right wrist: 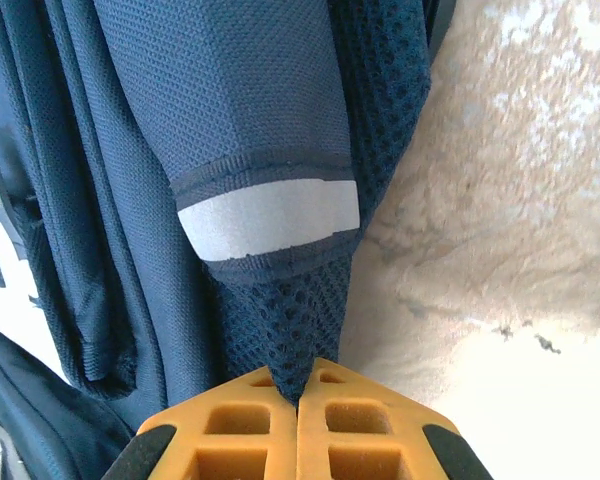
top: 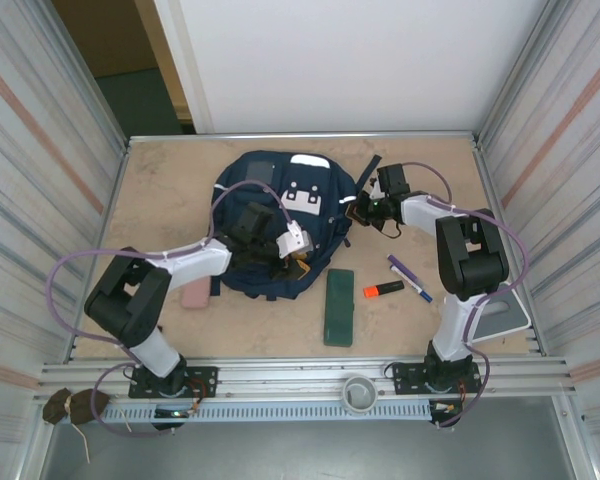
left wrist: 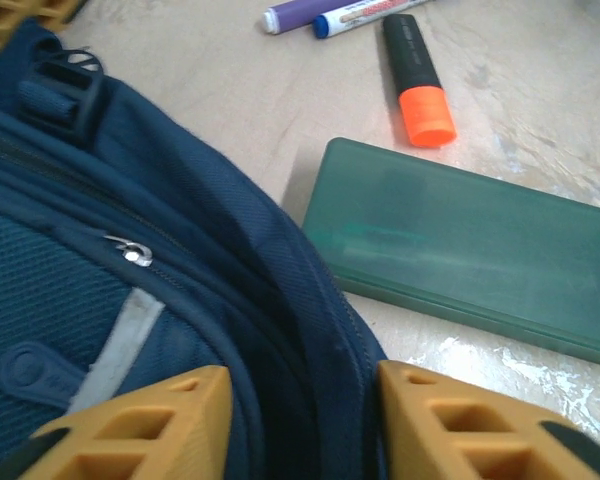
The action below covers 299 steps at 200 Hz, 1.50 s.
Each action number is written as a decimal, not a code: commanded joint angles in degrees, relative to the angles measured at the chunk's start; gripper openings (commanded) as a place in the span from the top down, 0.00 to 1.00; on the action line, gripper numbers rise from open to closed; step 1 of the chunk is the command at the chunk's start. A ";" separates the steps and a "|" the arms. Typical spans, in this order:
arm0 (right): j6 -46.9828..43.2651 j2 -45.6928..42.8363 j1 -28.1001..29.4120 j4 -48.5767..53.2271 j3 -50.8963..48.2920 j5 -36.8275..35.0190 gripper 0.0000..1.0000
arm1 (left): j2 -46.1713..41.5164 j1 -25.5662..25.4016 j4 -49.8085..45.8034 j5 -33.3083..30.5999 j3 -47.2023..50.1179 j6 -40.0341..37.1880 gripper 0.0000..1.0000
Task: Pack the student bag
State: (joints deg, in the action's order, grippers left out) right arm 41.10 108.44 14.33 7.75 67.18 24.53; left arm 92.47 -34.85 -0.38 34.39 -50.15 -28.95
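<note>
Right claw (right wrist: 298, 392) pinched shut on student bag (right wrist: 250, 110) mesh, left claw (left wrist: 305, 405) part-open astride the bag's side seam

green case (left wrist: 460, 250) cut by the right edge, purple pen (left wrist: 310, 12) by the top

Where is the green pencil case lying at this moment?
In the top view the green pencil case lies flat on the table, just right of the student bag and left of the orange highlighter.
</note>
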 commanded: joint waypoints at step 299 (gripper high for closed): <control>-10.52 -13.38 4.34 8.85 -4.75 -11.49 0.63 | -19.15 16.49 -6.84 -23.52 10.80 53.64 0.25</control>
State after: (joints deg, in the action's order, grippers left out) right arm 34.04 98.21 17.15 13.21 62.65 17.19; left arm 72.62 -18.76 -8.73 7.86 -39.07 23.35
